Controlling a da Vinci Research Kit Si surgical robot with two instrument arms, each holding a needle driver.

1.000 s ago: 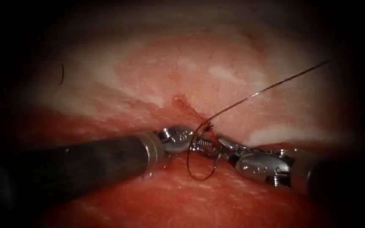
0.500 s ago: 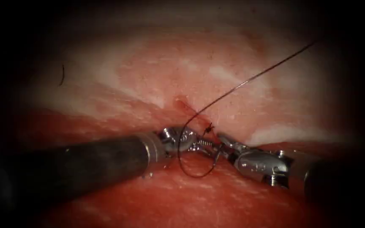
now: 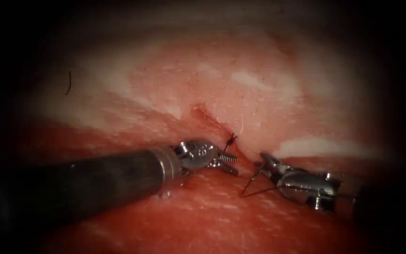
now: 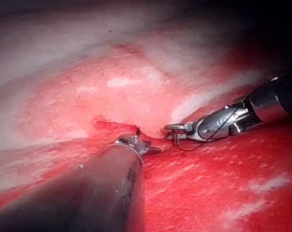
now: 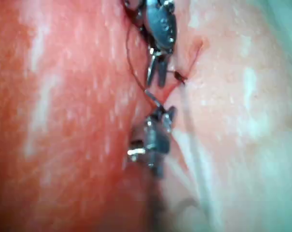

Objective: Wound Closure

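The right arm's small steel pincer (image 3: 262,163) is clamped on the thin dark thread (image 3: 251,183) near its tip. From there the thread runs down to a sharp bend on the tissue below. It then comes back across the tool's silver wrist toward the right edge of the endoscope view. A second ago a loop of this thread hung round both tips, and a long strand rose to the upper right. That loop has now drawn out, and the right pincer has moved right, off the cut.

The left arm's steel pincer (image 3: 229,162) stands slightly apart just below the small dark knot (image 3: 231,139). I can make out nothing between its tips.

The knot sits on the narrow red cut (image 3: 207,116), at its lower end, with the pale pink pork-belly tissue (image 3: 259,94) on either side. Where the curved needle is I cannot tell. A short dark cut end of thread (image 3: 69,82) lies well apart on the far left of the tissue.

The step looks like drawing the loose, cut-off thread away from the knot. To do it well, I judge the pull should stay low and level along the tissue, so the thread does not catch the knot. The grip should stay firm on the thread. The movement should be smooth, because the sharp bend suggests a stiff strand that could snag on the wrist.
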